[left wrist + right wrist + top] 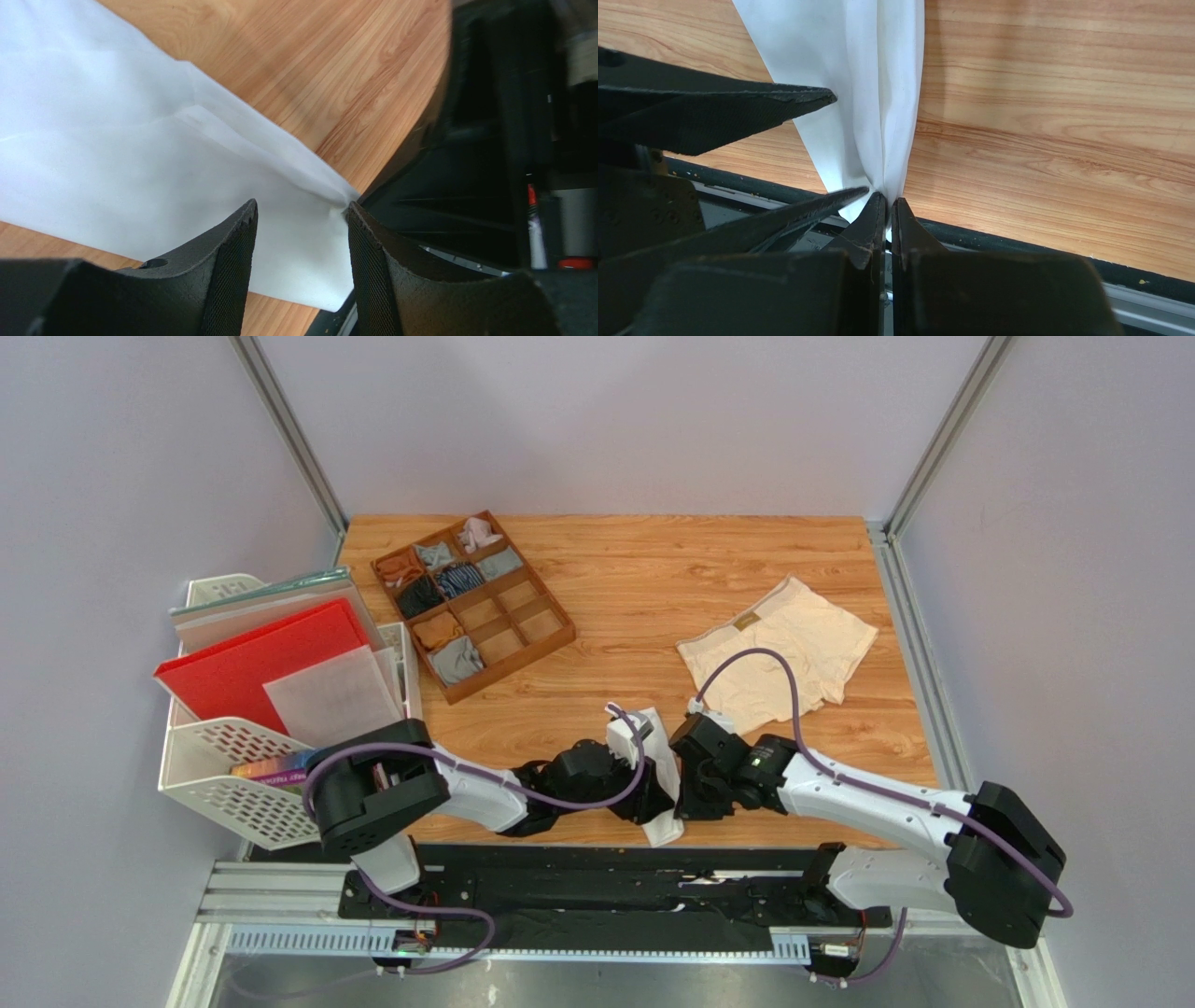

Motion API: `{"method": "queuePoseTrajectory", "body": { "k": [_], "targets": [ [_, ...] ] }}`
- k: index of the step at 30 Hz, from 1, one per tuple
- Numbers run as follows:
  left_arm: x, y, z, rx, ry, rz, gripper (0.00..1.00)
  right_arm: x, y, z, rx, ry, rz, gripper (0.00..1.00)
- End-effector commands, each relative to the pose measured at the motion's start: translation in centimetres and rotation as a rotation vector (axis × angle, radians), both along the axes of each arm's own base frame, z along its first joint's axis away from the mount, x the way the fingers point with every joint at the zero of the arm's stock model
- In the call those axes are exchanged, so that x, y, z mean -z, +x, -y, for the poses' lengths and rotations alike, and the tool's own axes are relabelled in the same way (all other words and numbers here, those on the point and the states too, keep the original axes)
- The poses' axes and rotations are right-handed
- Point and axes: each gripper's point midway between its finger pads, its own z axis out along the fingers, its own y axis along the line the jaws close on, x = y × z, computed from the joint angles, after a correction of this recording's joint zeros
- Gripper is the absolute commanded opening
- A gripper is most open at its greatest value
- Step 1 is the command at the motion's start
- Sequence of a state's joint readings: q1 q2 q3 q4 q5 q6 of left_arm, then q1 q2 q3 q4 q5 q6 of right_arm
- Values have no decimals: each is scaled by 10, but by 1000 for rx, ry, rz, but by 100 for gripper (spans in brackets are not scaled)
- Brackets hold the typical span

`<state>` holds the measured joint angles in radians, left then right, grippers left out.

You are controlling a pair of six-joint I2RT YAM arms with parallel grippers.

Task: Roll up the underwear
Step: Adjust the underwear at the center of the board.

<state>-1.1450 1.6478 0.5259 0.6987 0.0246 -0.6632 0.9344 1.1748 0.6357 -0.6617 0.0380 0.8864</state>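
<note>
Right claw [888, 204] clamps white briefs [836, 77]; left claw [300, 210] agape astride them, perhaps touching; mostly hidden overhead

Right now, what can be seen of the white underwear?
The white underwear is plain, thin, smooth cloth, folded into overlapping layers with soft creases; no waistband or lettering shows. It lies on the wooden table at its near edge. The right gripper is shut on a gathered pleat at its near end, which bunches the cloth there. The left gripper is open, its fingers on either side of a near corner; whether they touch the cloth I cannot tell.
</note>
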Motion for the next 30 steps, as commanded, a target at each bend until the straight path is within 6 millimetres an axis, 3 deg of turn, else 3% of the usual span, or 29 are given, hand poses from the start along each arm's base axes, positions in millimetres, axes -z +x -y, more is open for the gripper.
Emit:
{"method": "queuePoseTrajectory", "body": {
  "k": [1, 10, 14, 21, 26, 30],
  "targets": [
    [-13, 0, 16, 18, -82, 3, 56, -18, 9, -4, 27, 28, 42, 0],
    [-21, 4, 5, -28, -98, 25, 56, -14, 7, 0, 37, 20, 39, 0],
    [-7, 2, 0, -27, -40, 4, 56, -16, 6, 2, 42, 22, 42, 0],
    [7, 3, 14, 1, 13, -32, 56, -20, 8, 0, 41, 29, 50, 0],
    [3, 5, 22, 17, 19, -26, 56, -20, 10, 0, 42, 23, 56, 0],
    [16, 1, 22, 34, 82, -65, 56, -24, 13, -1, 44, 27, 65, 0]
  ]
}}
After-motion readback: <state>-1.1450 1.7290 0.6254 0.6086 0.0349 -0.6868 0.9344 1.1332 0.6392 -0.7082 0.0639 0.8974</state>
